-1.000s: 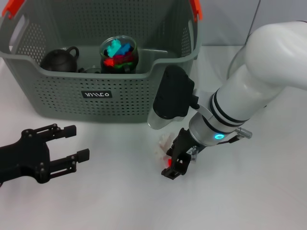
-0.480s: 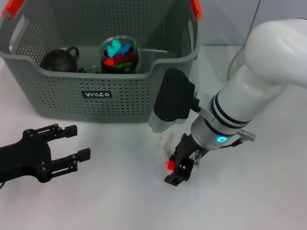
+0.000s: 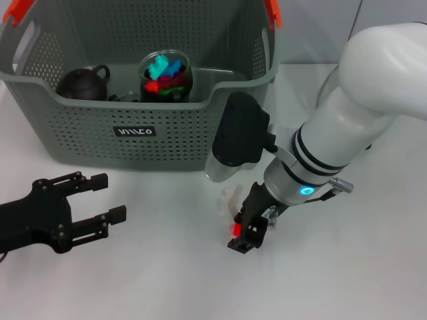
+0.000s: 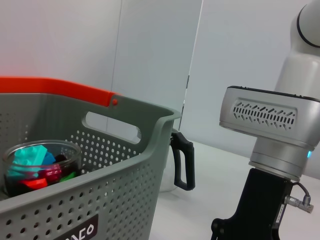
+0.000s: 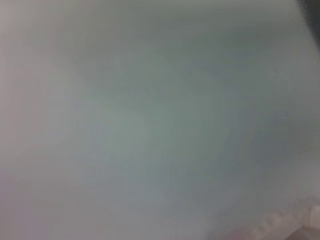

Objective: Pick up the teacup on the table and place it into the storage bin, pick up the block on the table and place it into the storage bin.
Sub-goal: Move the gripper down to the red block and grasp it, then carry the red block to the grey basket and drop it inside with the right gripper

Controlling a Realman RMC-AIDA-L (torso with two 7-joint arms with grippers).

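The right hand (image 3: 243, 235) points down at the desk (image 3: 347, 267), its fingers part open around a small red block (image 3: 235, 229) that they mostly hide. A pale, ridged object (image 3: 230, 198) sits just behind the hand, half covered by the wrist and too unclear to identify. The right wrist view is a grey blur. Farther behind the hand stands the bin (image 3: 133, 137), holding a dark teapot (image 3: 83, 82) and a glass cup (image 3: 165, 75) of coloured pieces. The left hand (image 3: 100, 199) rests well to its side, fingers spread and empty.
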